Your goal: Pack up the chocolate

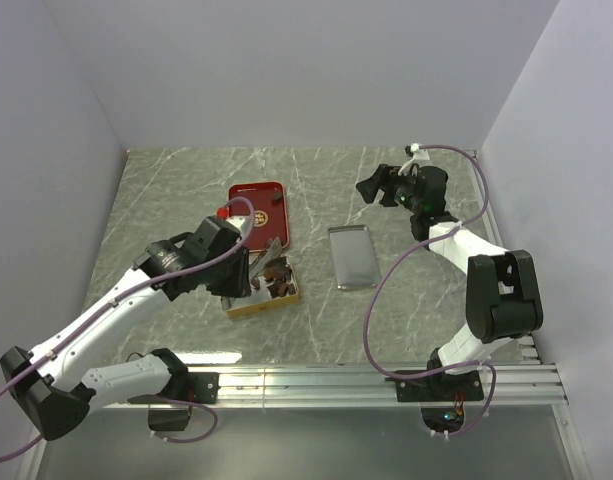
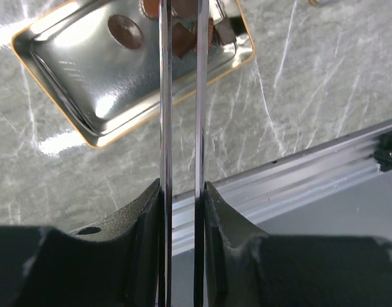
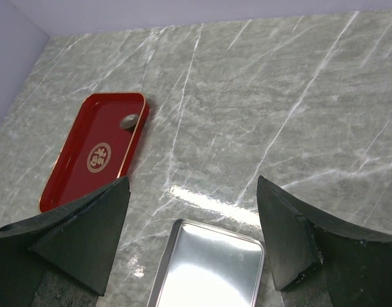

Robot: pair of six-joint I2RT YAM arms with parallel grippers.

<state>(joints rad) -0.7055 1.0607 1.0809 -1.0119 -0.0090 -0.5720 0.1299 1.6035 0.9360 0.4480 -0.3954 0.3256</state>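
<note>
Tongs (image 2: pixel 164 96): clamped in left pincer (image 2: pixel 183 192), tips over near edge of red tray, past gold tin (image 2: pixel 68 96), where most chocolate (image 2: pixel 125 31) lies. Risk: blades skew and flick pieces out. Lid (image 1: pixel 351 258): beside tin. Red tray (image 1: pixel 248 195), beyond tin: holds one small piece (image 3: pixel 127 121). Right pincer (image 3: pixel 192 185): wide, empty, well beyond tin; reaching across risks collision.

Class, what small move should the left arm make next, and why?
Probably open the gripper a little so the metal tongs, already past the gold rectangular tin, let their piece go at the red rectangular tray: one small dark chocolate piece sits there, while other pieces lie in the tin.
</note>
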